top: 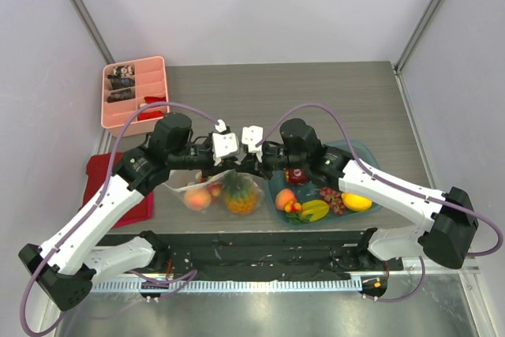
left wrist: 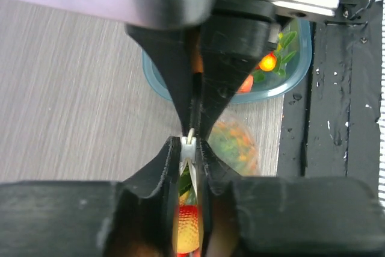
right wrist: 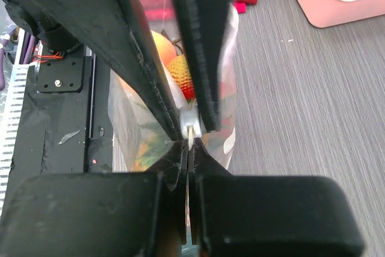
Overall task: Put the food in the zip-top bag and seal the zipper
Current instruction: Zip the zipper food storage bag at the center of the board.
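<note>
The zip-top bag (top: 213, 204) stands at the table's front, between the two arms. A pineapple (top: 241, 195) and a peach (top: 197, 198) sit inside it. My left gripper (left wrist: 190, 144) is shut on the zipper (left wrist: 189, 141), pinching its white slider at the bag's mouth. Tip to tip against it, my right gripper (right wrist: 190, 145) is shut on the bag's thin top edge just beyond that slider. More food lies on the teal plate (top: 353, 150): a peach (top: 285, 198), grapes (top: 331, 199), a yellow fruit (top: 357, 201). From above, both grippers meet over the bag: left (top: 233, 163), right (top: 252, 163).
A pink compartment tray (top: 134, 92) stands at the back left. A red cloth (top: 110, 183) lies under the left arm. A black mat (top: 260, 242) runs along the near edge by the arm bases.
</note>
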You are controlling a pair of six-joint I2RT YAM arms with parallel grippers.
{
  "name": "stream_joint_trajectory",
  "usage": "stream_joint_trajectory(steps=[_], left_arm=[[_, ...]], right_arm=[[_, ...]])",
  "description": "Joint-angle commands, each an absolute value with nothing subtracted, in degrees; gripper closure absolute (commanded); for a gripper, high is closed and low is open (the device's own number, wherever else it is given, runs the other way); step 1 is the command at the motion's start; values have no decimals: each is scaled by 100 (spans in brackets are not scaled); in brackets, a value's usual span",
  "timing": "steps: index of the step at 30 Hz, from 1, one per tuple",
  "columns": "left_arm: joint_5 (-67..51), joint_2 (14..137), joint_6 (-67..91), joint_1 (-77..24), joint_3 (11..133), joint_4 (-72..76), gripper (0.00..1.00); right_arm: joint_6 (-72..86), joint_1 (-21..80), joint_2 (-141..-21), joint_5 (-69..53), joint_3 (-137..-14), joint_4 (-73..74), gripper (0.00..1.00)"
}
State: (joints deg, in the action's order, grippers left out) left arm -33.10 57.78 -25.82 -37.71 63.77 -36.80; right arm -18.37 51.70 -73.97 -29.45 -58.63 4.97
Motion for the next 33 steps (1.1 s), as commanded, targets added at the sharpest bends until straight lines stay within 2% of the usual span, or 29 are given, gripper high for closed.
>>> stream_joint_trajectory(steps=[1, 4, 19, 33], left_arm=[[-3445, 5678, -2926, -3823, 6469, -3594, 90], [-3236, 5739, -3084, -3823, 6548, -4086, 96], [-2321, 5212, -3120, -3753, 6056, -4544, 99], [-1908, 4440, -3278, -3024, 5959, -5703, 100]], right_arm=[[-1881, 5203, -7058, -2918, -6012, 158, 99], [-1881, 5203, -6970, -2857, -5950, 150, 99], [-1995, 5194, -6469, -2558, -5520, 158, 99], [-2083, 5010, -5898, -1943, -4896, 114, 99]])
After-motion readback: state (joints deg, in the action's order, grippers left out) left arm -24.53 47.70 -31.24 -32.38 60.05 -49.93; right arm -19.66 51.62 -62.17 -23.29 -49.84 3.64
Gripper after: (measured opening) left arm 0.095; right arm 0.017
